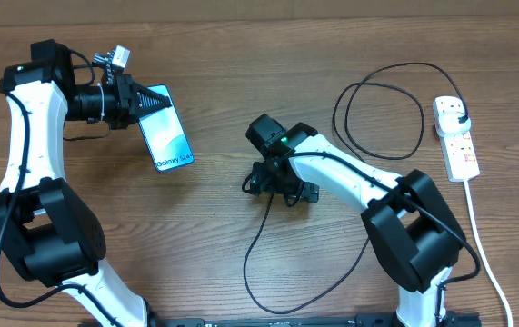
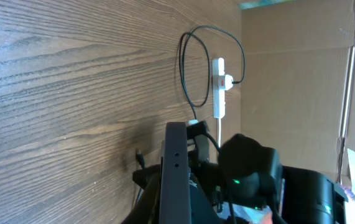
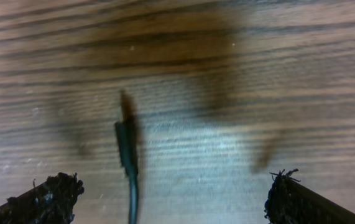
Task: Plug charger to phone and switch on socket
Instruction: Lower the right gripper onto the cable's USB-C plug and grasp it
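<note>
— Right hand (image 1: 282,188) first: what is it doing?
— Hanging spread wide, gripping nothing, low over the table (image 1: 241,54) at the centre of the overhead frame. In its own view the charger (image 3: 126,146) tip lies between the fingertips (image 3: 46,199), somewhat left of the midline and untouched.
— Which way does the tip run?
— Bottom to top of that frame, with the cable leaving at the bottom edge, so the jaws stand across its long axis. A closing grip would likely want a small shift left first.
— And the phone (image 1: 166,132)?
— Upper left of the overhead frame, well apart from the tip. The left hand (image 1: 147,104) is clenched on its upper end, and the lit screen faces up. Its long axis slants toward the lower right, free end toward the right hand.
— So the right arm carries the tip?
— I'd judge so; it is far nearer. The socket (image 1: 457,145) sits at the right edge, with the cable's other end reaching it. Whether its switch is on, I can't tell.
</note>
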Robot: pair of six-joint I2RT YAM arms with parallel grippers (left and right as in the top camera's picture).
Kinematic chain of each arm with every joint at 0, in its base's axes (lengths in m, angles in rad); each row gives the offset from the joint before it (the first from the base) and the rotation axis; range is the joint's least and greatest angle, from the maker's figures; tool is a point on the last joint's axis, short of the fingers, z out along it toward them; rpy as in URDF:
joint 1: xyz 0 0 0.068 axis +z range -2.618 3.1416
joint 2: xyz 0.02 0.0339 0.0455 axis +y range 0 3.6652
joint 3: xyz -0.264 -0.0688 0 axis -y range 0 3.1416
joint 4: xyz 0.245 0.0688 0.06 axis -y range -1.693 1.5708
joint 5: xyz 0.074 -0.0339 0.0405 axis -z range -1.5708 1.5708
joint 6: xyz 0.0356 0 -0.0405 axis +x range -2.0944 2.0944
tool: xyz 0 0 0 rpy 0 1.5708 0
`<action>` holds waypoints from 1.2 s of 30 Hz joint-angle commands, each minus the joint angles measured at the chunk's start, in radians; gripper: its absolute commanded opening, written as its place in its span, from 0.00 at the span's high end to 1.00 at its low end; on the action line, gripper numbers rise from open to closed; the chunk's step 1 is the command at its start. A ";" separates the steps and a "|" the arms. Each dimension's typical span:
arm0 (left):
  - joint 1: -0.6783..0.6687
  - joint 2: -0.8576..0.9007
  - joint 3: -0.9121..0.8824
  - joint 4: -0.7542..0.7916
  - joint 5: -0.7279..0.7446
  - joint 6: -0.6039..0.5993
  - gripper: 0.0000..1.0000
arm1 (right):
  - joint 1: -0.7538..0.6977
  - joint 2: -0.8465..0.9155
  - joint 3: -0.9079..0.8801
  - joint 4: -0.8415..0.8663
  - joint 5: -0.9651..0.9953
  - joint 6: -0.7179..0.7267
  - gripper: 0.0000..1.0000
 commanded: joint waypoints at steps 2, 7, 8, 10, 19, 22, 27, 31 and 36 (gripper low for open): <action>-0.007 -0.034 0.002 -0.005 0.055 0.021 0.96 | 0.011 0.039 0.017 0.012 0.010 -0.011 0.00; -0.007 -0.034 0.002 -0.006 0.055 0.021 0.96 | 0.022 0.080 0.017 0.028 0.010 -0.011 0.06; -0.007 -0.034 0.002 -0.006 0.055 0.021 0.96 | 0.024 0.089 0.017 0.030 0.010 -0.011 0.09; -0.007 -0.034 0.002 -0.005 0.054 0.021 0.96 | 0.024 0.097 0.017 0.030 0.010 -0.011 0.16; -0.007 -0.034 0.002 -0.006 0.048 0.021 0.95 | 0.024 0.097 0.017 0.031 0.008 -0.010 0.75; -0.007 -0.034 0.002 -0.006 0.048 0.021 0.96 | 0.024 0.097 0.017 0.031 0.008 -0.011 0.95; -0.007 -0.034 0.002 -0.006 0.048 0.021 0.96 | 0.023 0.096 0.017 0.030 0.005 -0.011 0.96; -0.007 -0.034 0.002 -0.008 0.048 0.020 0.95 | 0.020 0.096 0.018 0.023 -0.016 -0.016 0.96; -0.007 -0.034 0.002 -0.007 0.095 0.016 0.95 | 0.004 0.092 0.041 -0.019 -0.020 -0.042 0.96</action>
